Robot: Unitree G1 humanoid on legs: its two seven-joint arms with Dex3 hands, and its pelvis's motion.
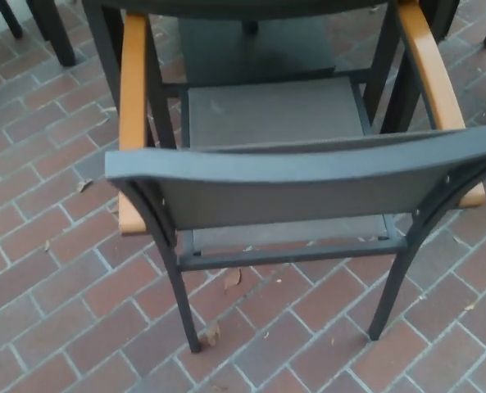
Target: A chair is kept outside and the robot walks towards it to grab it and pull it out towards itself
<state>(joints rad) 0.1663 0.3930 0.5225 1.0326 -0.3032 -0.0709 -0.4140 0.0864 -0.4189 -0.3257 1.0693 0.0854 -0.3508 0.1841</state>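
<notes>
A dark grey metal chair [308,184] with a mesh back and seat stands on the brick paving, its back turned toward me. Its top rail [308,155] runs across the middle of the head view. Orange wooden armrests sit on the left [133,82] and right [427,65]. The seat [271,110] shows beyond the backrest. Both rear legs [181,299] rest on the bricks. Neither of my hands shows anywhere in the view.
A dark table edge [251,8] overhangs the chair's front at the top. Dark furniture legs [50,29] stand at the top left. Reddish brick paving [54,286] with scattered dry leaves [232,278] spreads around and below the chair.
</notes>
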